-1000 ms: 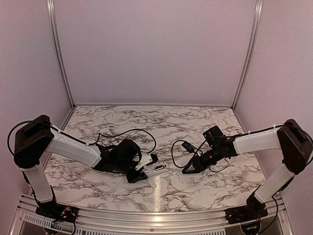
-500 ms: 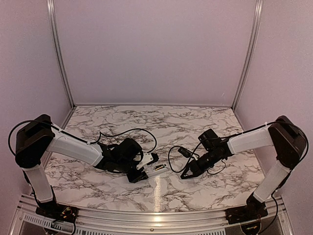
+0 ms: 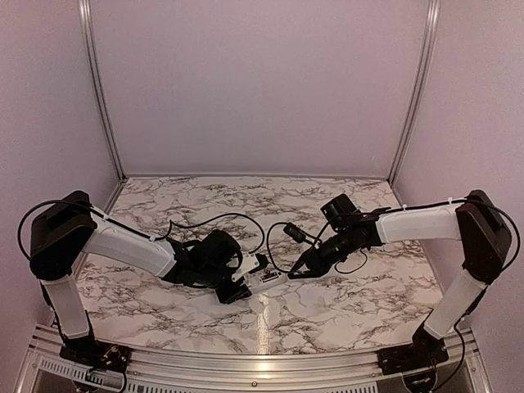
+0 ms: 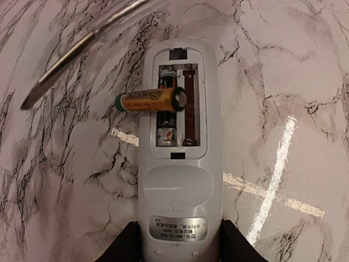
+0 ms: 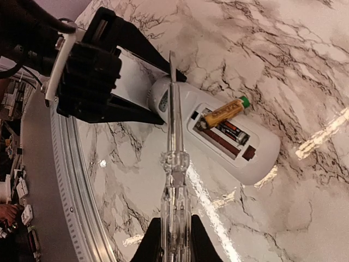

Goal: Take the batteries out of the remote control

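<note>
The white remote control [image 4: 180, 191] lies back-up on the marble, its battery bay uncovered. My left gripper [image 4: 177, 243] is shut on its lower end, a finger on each side; in the top view the left gripper [image 3: 241, 286] and the remote control [image 3: 266, 279] sit at table centre. One of the batteries [image 4: 150, 101], gold with a green end, lies crosswise over the bay's edge. A second one [image 4: 166, 134] sits down in the bay. My right gripper [image 5: 175, 234] is shut on a clear-handled tool [image 5: 175, 164], whose metal tip hovers off the remote's side, past the raised battery [image 5: 223, 112].
A black cable [image 3: 229, 219] loops on the marble behind the left arm, and another [image 3: 282, 237] curls by the right wrist. The metal rail [image 5: 71, 207] runs along the table's near edge. Purple walls close the back and sides.
My right arm has edged left, bringing the tool closer to the remote. The left gripper and remote shifted only slightly.
</note>
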Tool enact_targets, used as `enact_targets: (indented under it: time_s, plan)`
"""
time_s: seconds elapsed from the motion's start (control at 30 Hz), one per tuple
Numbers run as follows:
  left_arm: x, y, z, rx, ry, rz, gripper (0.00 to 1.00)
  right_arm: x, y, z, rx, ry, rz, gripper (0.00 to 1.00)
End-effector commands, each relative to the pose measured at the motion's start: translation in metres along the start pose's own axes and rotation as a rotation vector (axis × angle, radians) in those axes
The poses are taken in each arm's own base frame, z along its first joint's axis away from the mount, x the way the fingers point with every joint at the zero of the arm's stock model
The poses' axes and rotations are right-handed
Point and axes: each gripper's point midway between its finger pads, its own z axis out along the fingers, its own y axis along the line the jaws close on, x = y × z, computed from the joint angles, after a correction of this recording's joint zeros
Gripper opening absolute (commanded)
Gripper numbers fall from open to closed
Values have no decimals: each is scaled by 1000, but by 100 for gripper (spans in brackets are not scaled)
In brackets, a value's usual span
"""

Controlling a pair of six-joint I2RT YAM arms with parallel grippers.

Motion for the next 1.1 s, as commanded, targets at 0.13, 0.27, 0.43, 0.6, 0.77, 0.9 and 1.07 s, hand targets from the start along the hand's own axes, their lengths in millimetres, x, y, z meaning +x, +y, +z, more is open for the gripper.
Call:
enact_targets:
  time_s: [0.13, 0.27, 0.43, 0.6, 0.77, 0.9, 1.07]
  plan:
    - [10, 10, 11, -55, 26, 9, 46, -11, 18, 5, -1, 32, -101, 0]
    - [12, 10, 9, -56, 24, 7, 46, -12, 14, 3, 32, 25, -83, 0]
    - [14, 10, 5, -58, 18, 8, 46, -19, 9, -1, 73, 3, -64, 0]
    - [9, 10, -4, -63, -13, 1, 54, -20, 2, -5, 117, -3, -52, 0]
    - [-2, 13, -21, -86, -80, -16, 74, -25, 5, -13, 138, -25, -39, 0]
    - [-11, 19, -35, -120, -135, -35, 93, -29, 9, -20, 152, -36, -42, 0]
    - [-33, 34, -65, -205, -223, -59, 99, -36, 17, -35, 179, -67, -56, 0]
